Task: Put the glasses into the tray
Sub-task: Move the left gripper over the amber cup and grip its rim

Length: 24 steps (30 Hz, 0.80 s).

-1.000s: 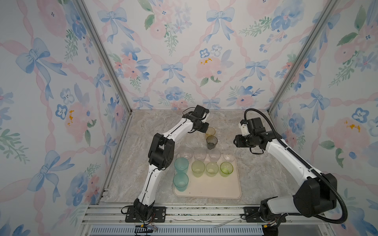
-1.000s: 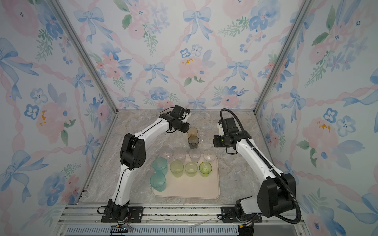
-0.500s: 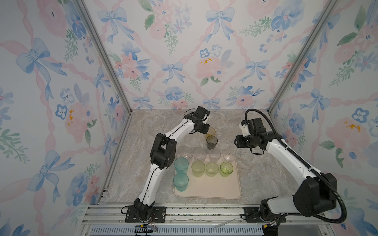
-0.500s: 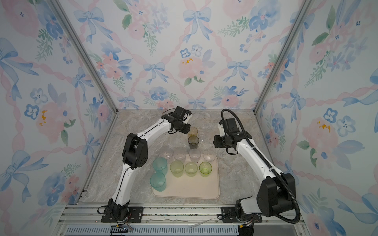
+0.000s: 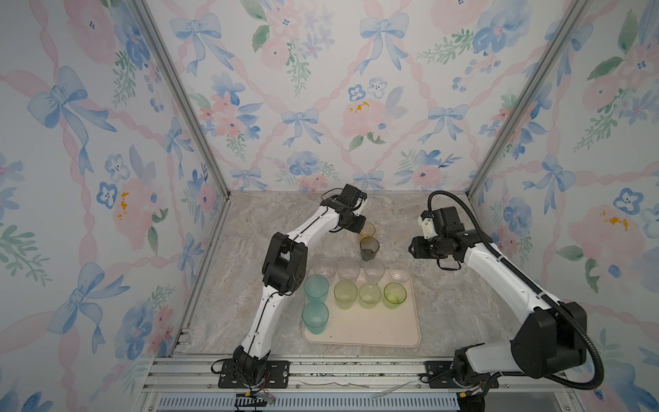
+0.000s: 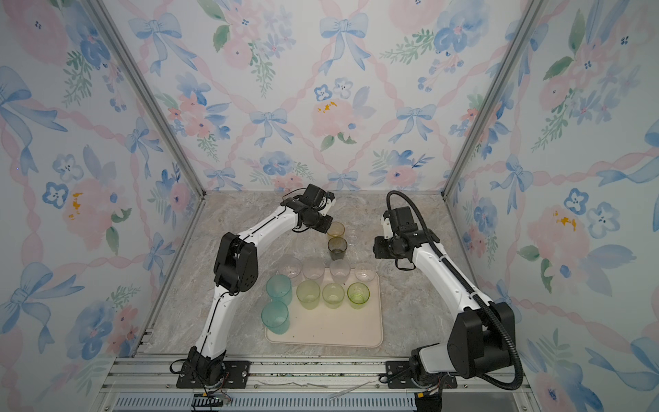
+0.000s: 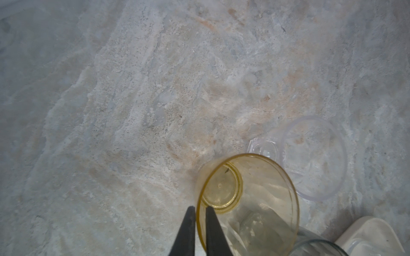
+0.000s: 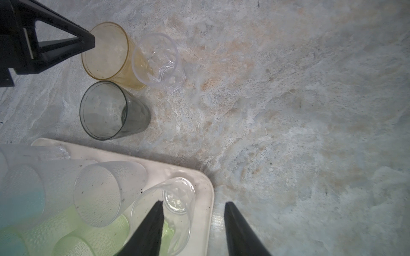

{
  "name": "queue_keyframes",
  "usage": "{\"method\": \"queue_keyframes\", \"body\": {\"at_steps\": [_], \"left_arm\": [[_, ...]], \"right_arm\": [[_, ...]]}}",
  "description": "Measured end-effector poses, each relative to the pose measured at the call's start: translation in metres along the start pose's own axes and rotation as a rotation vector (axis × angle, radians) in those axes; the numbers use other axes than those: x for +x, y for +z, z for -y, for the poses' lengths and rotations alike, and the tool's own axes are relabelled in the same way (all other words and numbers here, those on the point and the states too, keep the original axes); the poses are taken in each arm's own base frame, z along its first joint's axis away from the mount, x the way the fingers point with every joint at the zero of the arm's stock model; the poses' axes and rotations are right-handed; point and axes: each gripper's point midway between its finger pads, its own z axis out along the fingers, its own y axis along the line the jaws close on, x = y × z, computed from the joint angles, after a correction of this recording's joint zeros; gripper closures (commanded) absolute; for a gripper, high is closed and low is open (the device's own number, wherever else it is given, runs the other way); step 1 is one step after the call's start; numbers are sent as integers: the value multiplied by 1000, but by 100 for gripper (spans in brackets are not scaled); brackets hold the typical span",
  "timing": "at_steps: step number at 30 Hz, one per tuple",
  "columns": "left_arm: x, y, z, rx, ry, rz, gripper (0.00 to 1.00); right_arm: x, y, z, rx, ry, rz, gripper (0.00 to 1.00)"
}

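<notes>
Left wrist view: the amber tumbler (image 7: 255, 199) stands on the table beyond the tray (image 5: 360, 331). The left gripper (image 7: 200, 209) is clamped on its rim, one finger inside and one outside. A smoky grey tumbler (image 5: 369, 248) and a clear tumbler (image 8: 162, 64) stand just beside it. The other glasses (image 5: 345, 293) stand upright in the tray. The right gripper (image 8: 193, 205) hangs over the tray's far corner, jaws apart. Around them lie a marbled tabletop (image 5: 235, 285), wallpaper (image 5: 303, 107) of blue bows and pink flowers, and aluminium posts (image 5: 185, 107).
</notes>
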Motion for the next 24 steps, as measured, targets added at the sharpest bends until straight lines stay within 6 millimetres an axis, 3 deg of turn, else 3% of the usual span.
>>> {"method": "queue_keyframes", "body": {"at_steps": [7,16,24], "left_arm": [[4,4,-1,-1,2,-13,87],[2,5,-2,-6,16,-14,97],[2,5,-3,-12,21,-14,100]], "right_arm": [[2,2,2,3,4,-5,52],[2,2,2,2,4,-3,52],[2,2,4,2,9,-2,52]]}}
